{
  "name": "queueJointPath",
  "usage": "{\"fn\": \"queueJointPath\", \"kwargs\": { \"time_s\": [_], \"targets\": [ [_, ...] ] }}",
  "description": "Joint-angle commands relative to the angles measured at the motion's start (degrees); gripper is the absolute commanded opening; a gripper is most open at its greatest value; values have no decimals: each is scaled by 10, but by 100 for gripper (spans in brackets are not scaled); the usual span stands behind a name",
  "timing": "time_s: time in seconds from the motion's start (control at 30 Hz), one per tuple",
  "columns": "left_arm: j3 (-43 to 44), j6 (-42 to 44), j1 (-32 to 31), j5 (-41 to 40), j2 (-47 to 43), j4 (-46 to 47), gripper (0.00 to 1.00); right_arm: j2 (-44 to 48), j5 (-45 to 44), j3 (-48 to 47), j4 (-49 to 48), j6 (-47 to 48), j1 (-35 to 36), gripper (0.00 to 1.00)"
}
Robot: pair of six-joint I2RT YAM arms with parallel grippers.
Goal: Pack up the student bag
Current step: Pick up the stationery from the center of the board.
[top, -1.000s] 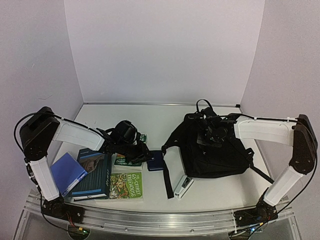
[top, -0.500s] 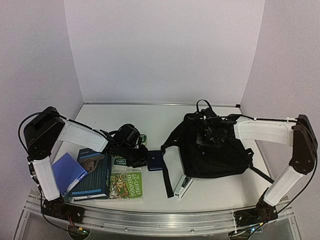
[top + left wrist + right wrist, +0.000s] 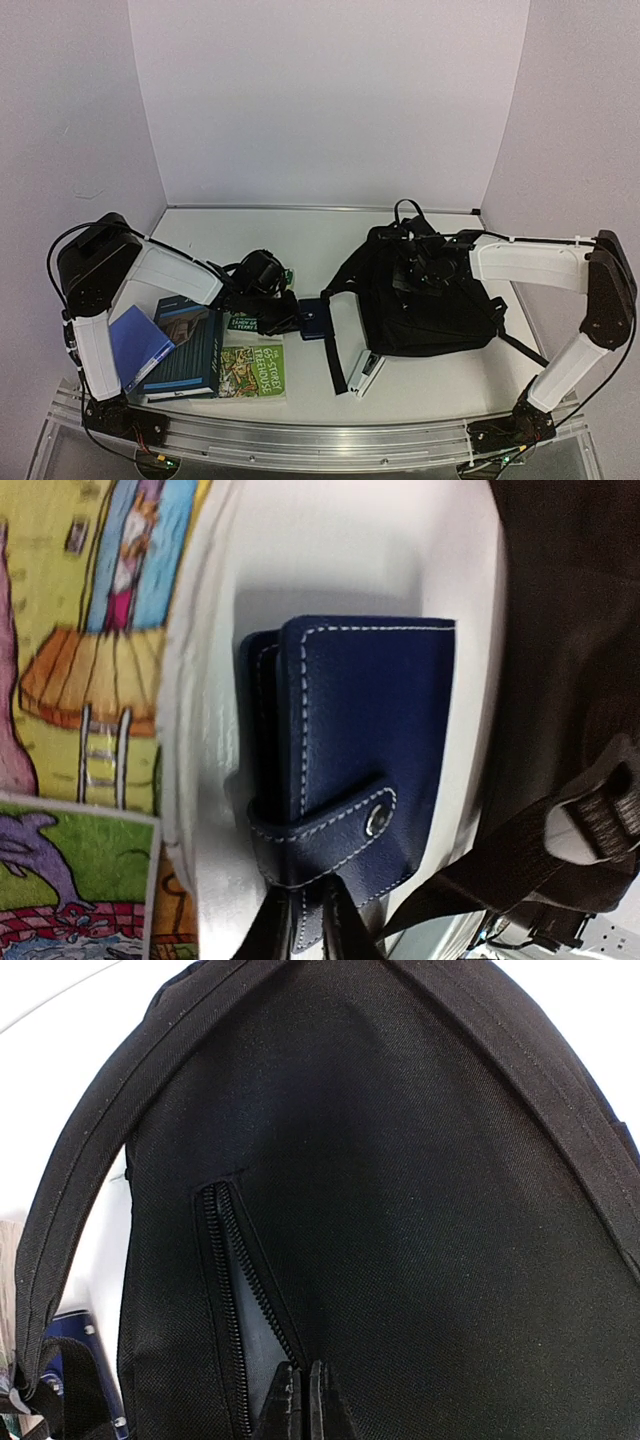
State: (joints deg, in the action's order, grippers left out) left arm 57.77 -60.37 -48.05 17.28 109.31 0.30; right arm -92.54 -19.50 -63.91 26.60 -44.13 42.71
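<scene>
The student bag (image 3: pixel 430 310), a large black backpack, lies on the right half of the table. My right gripper (image 3: pixel 415 262) rests on its upper part. In the right wrist view that gripper (image 3: pixel 300 1368) is shut, its tips at the lower end of a partly open zipper (image 3: pixel 225 1290) on the bag (image 3: pixel 450 1210); the zipper's pull is hidden. A small dark-blue wallet (image 3: pixel 314 320) lies just left of the bag. My left gripper (image 3: pixel 295 318) is at its left edge. In the left wrist view the gripper (image 3: pixel 305 895) is shut on the near edge of the wallet (image 3: pixel 370 730).
Left of the wallet lie a green picture book (image 3: pixel 252 370), a smaller green book (image 3: pixel 250 322), a dark teal book (image 3: pixel 185 345) and a blue notebook (image 3: pixel 135 345). A white stapler-like object (image 3: pixel 367 373) and a black strap (image 3: pixel 335 360) lie at the bag's front left.
My left gripper has moved down a little at the wallet, and its jaws have closed on the wallet's edge. The right arm and the bag have stayed in place.
</scene>
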Motion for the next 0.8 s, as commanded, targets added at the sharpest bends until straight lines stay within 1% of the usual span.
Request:
{"fn": "queueJointPath", "kwargs": {
  "time_s": [0.0, 0.1, 0.13, 0.17, 0.2, 0.23, 0.27, 0.3, 0.33, 0.43, 0.5, 0.63, 0.77],
  "targets": [
    [-6, -8, 0, -29, -1, -1, 1, 30, 2, 2, -17, 2, -1, 0],
    [-24, -4, 1, -35, -24, 37, 0, 38, 13, 1, -19, 12, 0, 2],
    [-33, 1, 1, -38, -38, 49, 0, 43, 19, 1, -20, 17, -1, 10],
    [-40, 7, 1, -42, -53, 57, 0, 51, 25, -1, -21, 20, 0, 22],
    [-46, 15, 1, -45, -69, 62, 0, 59, 31, -3, -21, 23, -1, 38],
    [-49, 20, 1, -50, -80, 65, 0, 66, 39, -4, -22, 26, 0, 52],
    [-52, 28, 1, -55, -98, 63, 0, 78, 45, -6, -23, 28, 0, 68],
    [-54, 34, 1, -63, -115, 58, 0, 89, 53, -9, -25, 30, -1, 77],
    [-57, 39, 2, -70, -133, 52, 0, 96, 63, -11, -26, 32, -1, 84],
    [-64, 59, 3, -91, -183, 34, 0, 123, 108, -21, -42, 42, 0, 94],
    [-66, 74, 4, -102, -216, 20, 0, 137, 153, -22, -68, 44, 0, 98],
    [-74, 122, 4, -112, -281, 17, 0, 157, 255, -12, -147, 42, 1, 98],
    [-100, 180, 4, -93, -357, 69, 0, 161, 366, 15, -249, 23, 0, 98]
  ]
}}
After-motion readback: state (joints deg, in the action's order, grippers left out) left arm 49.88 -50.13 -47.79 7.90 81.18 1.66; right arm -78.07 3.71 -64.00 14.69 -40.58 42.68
